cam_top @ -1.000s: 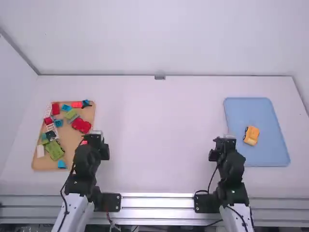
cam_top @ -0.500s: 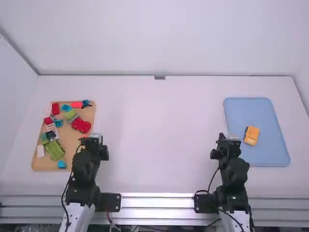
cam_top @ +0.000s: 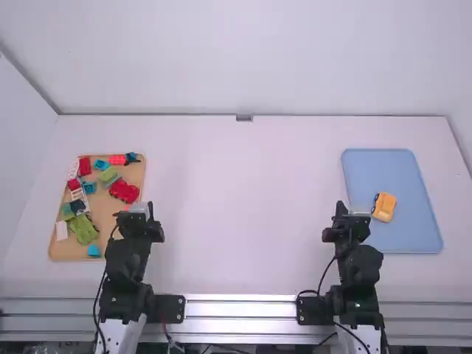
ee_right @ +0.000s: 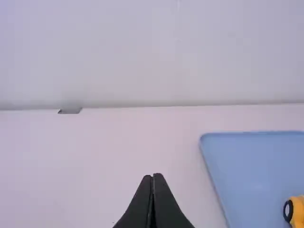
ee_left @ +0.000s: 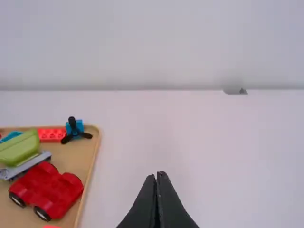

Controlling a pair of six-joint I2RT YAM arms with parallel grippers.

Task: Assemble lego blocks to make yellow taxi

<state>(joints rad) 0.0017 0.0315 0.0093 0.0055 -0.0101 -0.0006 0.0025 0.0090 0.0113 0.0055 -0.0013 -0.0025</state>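
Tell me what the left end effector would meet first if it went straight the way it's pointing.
Probably the back wall: the left end effector has no block ahead and points past the tan tray, though it might dip to the white table first; depth is unclear.

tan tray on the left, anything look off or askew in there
At the far left corner of the tray, the white piece seems to poke over its rim, so it looks askew. The other pieces lie jumbled; none looks broken.
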